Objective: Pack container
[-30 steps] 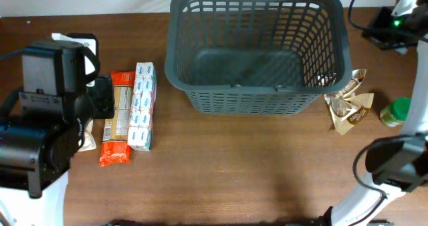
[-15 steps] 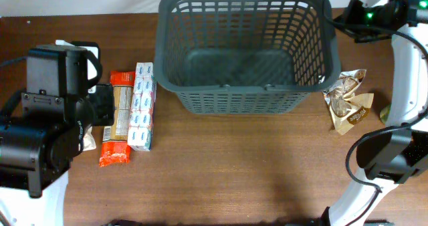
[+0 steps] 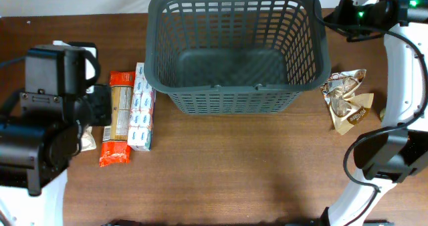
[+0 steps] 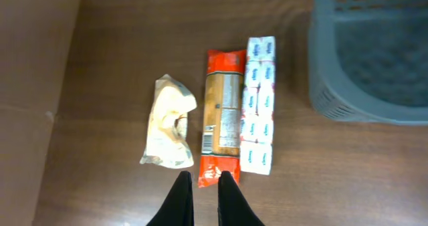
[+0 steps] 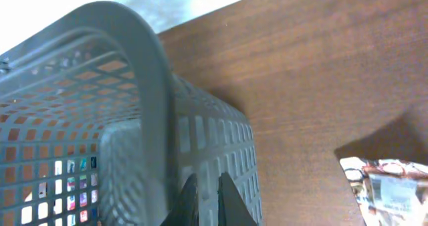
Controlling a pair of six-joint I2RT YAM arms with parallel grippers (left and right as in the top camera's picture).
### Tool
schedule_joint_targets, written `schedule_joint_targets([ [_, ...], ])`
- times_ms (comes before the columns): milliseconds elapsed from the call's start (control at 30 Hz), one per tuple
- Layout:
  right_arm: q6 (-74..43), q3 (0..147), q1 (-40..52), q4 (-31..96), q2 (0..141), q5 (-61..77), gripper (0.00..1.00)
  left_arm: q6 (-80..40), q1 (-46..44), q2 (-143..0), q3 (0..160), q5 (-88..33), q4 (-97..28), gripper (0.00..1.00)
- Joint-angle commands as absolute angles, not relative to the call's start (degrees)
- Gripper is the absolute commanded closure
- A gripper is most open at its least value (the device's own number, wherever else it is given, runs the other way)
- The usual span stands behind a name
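The container, a large dark grey basket (image 3: 237, 89), stands empty at the back middle of the table. My right gripper (image 3: 326, 17) is at the outside of its right wall near the rim. In the right wrist view the fingers (image 5: 206, 180) are shut and lie against the lattice wall (image 5: 221, 139), holding nothing that I can see. My left gripper (image 4: 200, 179) is shut and empty, hovering high above the table, by the left side of an orange-red packet (image 4: 222, 119).
Left of the basket lie the orange-red packet (image 3: 117, 119), a white and blue multipack (image 3: 142, 105) and a pale crumpled wrapper (image 4: 167, 122). A brown snack bag (image 3: 348, 102) lies right of the basket, and shows in the right wrist view (image 5: 394, 179).
The basket has slid to the left together with my right gripper at its right wall. The left arm and the items beside it have not moved.
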State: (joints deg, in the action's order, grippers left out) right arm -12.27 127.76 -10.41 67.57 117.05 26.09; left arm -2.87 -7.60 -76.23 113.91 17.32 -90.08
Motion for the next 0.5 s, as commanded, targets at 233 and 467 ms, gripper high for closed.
schedule_joint_targets([
  [233, -12.95, 128.60, -19.55, 71.81, 104.33, 26.48, 0.96, 2.26, 7.51, -89.19, 108.01, -0.97, -90.52, 0.56],
  [467, -12.99, 128.60, -31.31, 72.07, 95.42, 26.15, 0.48, 9.19, 8.05, -101.51, 105.93, -6.66, -88.88, 0.49],
])
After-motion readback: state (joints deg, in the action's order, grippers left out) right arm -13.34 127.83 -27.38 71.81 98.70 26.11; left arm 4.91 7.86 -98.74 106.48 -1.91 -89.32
